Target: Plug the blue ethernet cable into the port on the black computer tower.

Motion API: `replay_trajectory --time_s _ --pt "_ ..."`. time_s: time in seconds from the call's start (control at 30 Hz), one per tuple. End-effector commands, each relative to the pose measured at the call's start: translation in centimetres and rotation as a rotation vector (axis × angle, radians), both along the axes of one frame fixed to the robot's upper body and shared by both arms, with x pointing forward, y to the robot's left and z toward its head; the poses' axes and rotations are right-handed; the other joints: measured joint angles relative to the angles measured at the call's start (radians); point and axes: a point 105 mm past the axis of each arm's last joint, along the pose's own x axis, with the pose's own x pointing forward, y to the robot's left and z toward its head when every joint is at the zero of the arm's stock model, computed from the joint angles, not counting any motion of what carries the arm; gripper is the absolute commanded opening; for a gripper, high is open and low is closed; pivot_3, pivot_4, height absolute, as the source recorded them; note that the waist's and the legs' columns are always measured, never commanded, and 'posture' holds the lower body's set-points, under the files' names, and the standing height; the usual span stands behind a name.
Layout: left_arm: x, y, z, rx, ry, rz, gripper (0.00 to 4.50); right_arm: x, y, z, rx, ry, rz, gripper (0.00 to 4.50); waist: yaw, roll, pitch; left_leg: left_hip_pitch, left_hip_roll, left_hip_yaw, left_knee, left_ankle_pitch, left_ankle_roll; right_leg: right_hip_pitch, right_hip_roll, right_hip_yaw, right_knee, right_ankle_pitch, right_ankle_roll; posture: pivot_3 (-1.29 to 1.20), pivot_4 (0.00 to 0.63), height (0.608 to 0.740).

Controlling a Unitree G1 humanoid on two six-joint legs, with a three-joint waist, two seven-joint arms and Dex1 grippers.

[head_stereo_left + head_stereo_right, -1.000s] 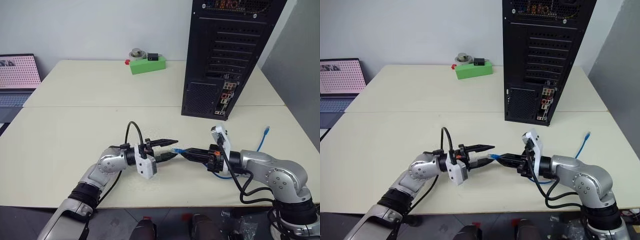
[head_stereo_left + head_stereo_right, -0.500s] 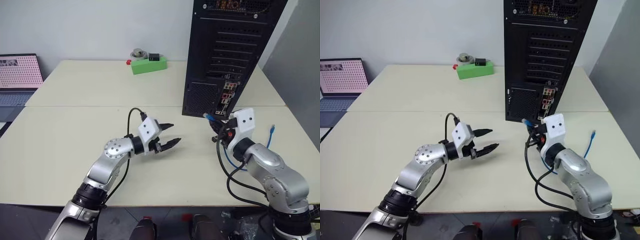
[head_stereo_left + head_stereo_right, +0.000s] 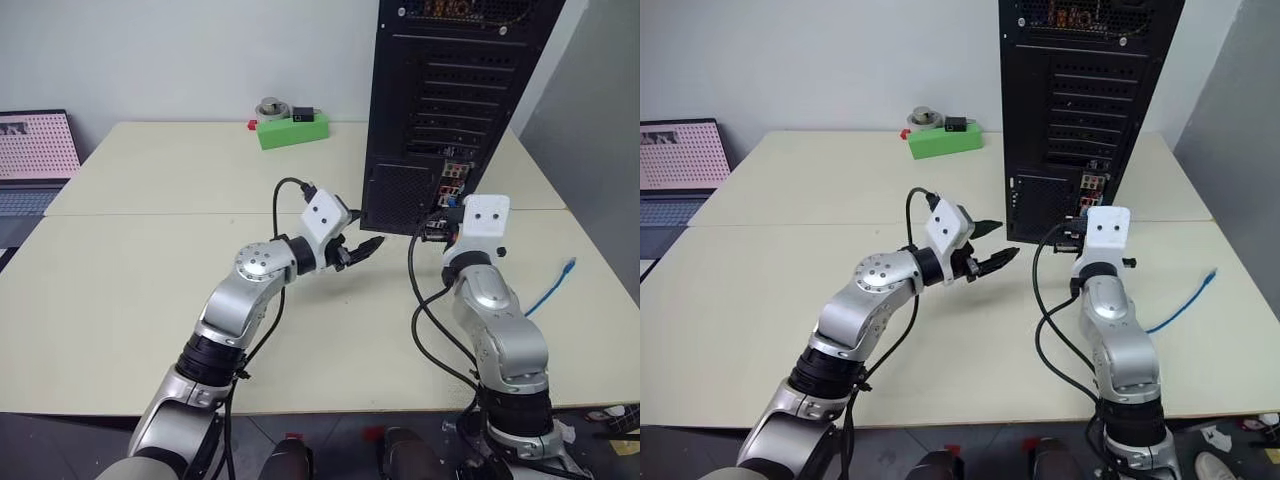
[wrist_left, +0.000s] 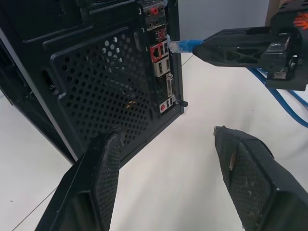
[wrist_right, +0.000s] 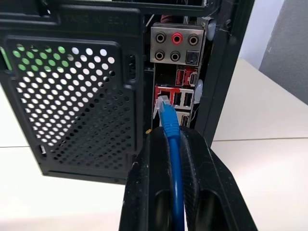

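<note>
The black computer tower (image 3: 450,100) stands upright at the back right of the table, its rear panel facing me. My right gripper (image 5: 169,134) is shut on the blue ethernet cable (image 5: 174,159). It holds the plug (image 5: 166,108) level, with the tip just in front of the red port block (image 5: 169,95) low on the panel. Whether plug and port touch I cannot tell. The rest of the cable trails over the table to its free end (image 3: 568,266). My left gripper (image 3: 360,248) hovers open and empty just left of the tower's mesh vent (image 4: 103,96).
A green block (image 3: 293,130) carrying small items sits at the back of the table (image 3: 120,290). A laptop (image 3: 35,150) stands off the far left edge. Black robot wires (image 3: 425,310) loop beside my right arm. A grey wall panel (image 3: 590,130) rises at the right.
Both grippers have moved from the table's front middle up to the tower. The right one has swung the plug round to face the ports. The left one has parted from the plug and opened wider.
</note>
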Motion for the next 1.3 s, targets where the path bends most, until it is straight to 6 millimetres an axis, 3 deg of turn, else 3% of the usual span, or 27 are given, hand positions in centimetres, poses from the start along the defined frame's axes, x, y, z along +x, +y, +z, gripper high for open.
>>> replay_trajectory --time_s 0.03,0.6,1.3 --pt "0.5 0.3 1.5 -0.015 -0.059 0.028 3.18 0.4 -0.3 1.5 0.005 -0.069 -0.017 0.0 0.0 0.0 0.0 0.0 0.0 0.0 0.0 0.0 0.0 0.0 0.0 0.0 0.0 0.0 0.0 0.0 0.15 0.74" --pt "0.8 0.9 1.7 -0.013 -0.068 0.053 3.18 2.3 -0.1 1.6 0.041 -0.077 -0.028 0.0 -0.005 0.0 0.0 0.0 0.0 0.0 0.0 0.0 0.0 0.0 0.0 0.0 0.0 0.0 0.0 0.0 0.15 0.74" --pt "0.9 0.9 1.7 -0.013 -0.074 0.06 3.18 2.6 -0.4 0.5 0.09 -0.039 -0.077 0.0 -0.014 0.0 0.0 0.0 0.0 0.0 0.0 0.0 0.001 0.0 0.0 0.0 0.002 0.0 0.0 0.0 0.15 0.74"
